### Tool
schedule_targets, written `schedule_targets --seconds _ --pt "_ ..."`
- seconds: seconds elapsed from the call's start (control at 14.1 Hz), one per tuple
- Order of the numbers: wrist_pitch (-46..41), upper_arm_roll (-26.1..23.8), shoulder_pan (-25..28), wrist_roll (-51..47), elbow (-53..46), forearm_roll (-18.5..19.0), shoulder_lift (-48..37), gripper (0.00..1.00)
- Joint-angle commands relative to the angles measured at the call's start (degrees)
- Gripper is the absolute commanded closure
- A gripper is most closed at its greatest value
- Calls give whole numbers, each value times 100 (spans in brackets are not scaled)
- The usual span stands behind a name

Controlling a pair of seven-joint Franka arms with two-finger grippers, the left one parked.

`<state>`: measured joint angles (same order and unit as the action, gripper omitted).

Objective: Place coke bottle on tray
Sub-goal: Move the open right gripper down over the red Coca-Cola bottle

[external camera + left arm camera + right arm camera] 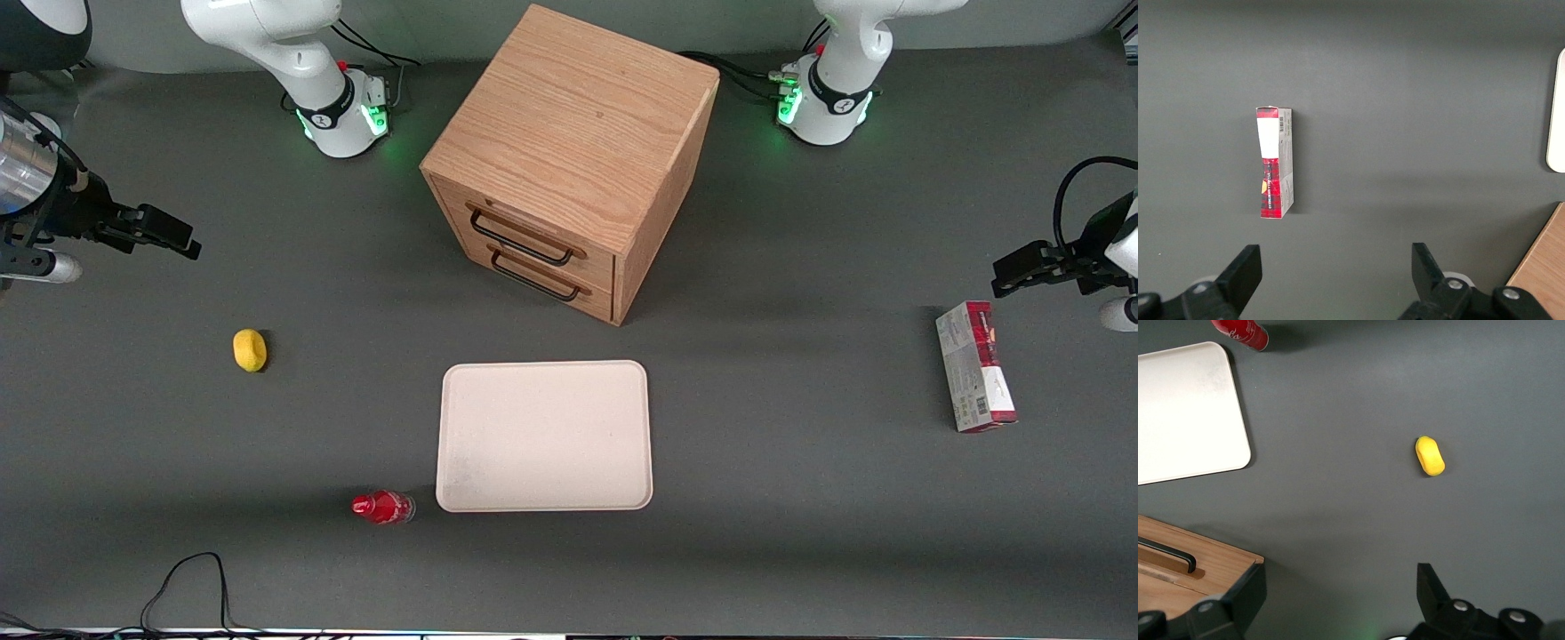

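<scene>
The coke bottle (384,508) stands upright on the grey counter (800,533), just beside the tray's (544,436) corner nearest the front camera, apart from the rim. The tray sits bare in front of the wooden two-drawer cabinet (569,160). The end effector (169,236) hangs above the counter at the working arm's end, fingers (1238,597) spread wide and holding nothing. A small yellow lemon-like object (250,349) lies near it. A red-and-grey carton (975,366) rests toward the parked arm's end.
</scene>
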<state>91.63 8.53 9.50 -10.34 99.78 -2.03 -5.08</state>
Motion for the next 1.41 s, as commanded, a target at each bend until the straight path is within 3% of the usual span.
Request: schedule_targets --seconds 0.0,0.42,0.78,1.13,1.34 --pt "39 9 -1 137 -47 -96 25 0" --pt "373 -44 42 111 -194 -166 331 0" --pt "242 -70 236 58 -2381 -166 2149 0" --pt "250 -474 192 67 -4437 -105 3730 0" --pt "425 -589 183 128 -5028 -105 4496 0"
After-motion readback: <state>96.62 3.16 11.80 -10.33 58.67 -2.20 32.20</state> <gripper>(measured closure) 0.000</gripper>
